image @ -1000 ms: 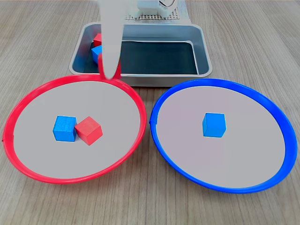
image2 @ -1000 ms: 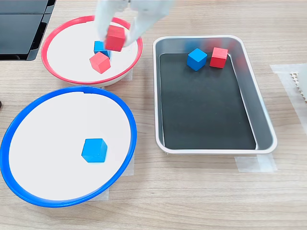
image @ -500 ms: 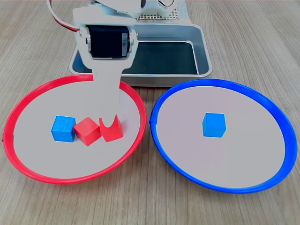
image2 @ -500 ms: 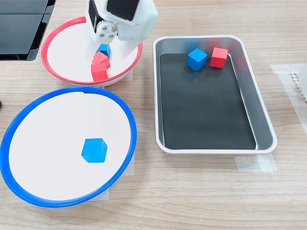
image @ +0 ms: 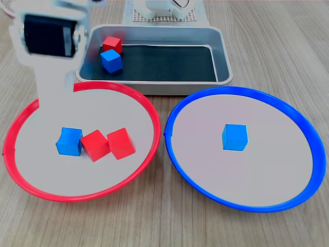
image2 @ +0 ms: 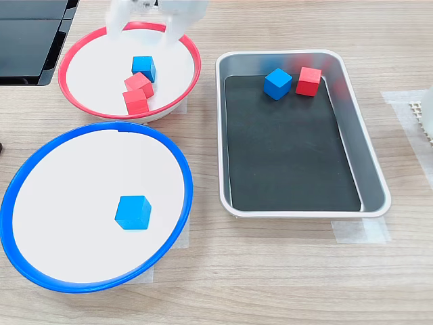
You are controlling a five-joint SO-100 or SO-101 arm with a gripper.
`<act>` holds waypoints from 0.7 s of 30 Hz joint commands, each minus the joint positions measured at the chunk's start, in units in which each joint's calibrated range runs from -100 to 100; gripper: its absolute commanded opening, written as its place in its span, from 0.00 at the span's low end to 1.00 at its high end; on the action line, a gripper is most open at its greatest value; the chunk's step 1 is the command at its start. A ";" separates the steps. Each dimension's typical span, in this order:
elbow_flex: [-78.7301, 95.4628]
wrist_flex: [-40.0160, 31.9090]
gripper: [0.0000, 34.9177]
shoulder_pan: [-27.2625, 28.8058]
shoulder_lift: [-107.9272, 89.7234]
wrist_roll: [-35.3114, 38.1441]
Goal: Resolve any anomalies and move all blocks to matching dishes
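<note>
The red-rimmed dish (image: 77,197) (image2: 62,71) holds two red blocks (image: 95,145) (image: 121,143) touching side by side and one blue block (image: 70,142) beside them. In the second exterior view the same blocks read as red (image2: 136,101), red (image2: 139,83) and blue (image2: 143,68). A single blue block (image: 234,137) (image2: 132,212) lies in the blue-rimmed dish (image: 241,90) (image2: 187,186). My gripper (image2: 144,26) hangs open above the red-rimmed dish's far side, holding nothing. In the first exterior view one pale finger (image: 54,110) reaches down just left of the blue block.
A silver metal tray (image: 226,56) (image2: 379,183) with a dark bottom holds one red block (image: 111,44) (image2: 308,80) and one blue block (image: 111,60) (image2: 277,83). A black object (image2: 30,40) lies at the second exterior view's top left. The arm's base (image: 164,7) stands behind the tray.
The gripper carried a red block down into the red-rimmed dish, let go of it beside the other red block, then opened and rose toward the first exterior view's left.
</note>
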 commanded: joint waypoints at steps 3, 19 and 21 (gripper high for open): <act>-7.58 -0.88 0.66 1.31 4.83 0.59; -10.41 -0.05 0.01 -1.23 8.93 2.20; -10.77 0.36 0.01 -1.23 8.93 2.15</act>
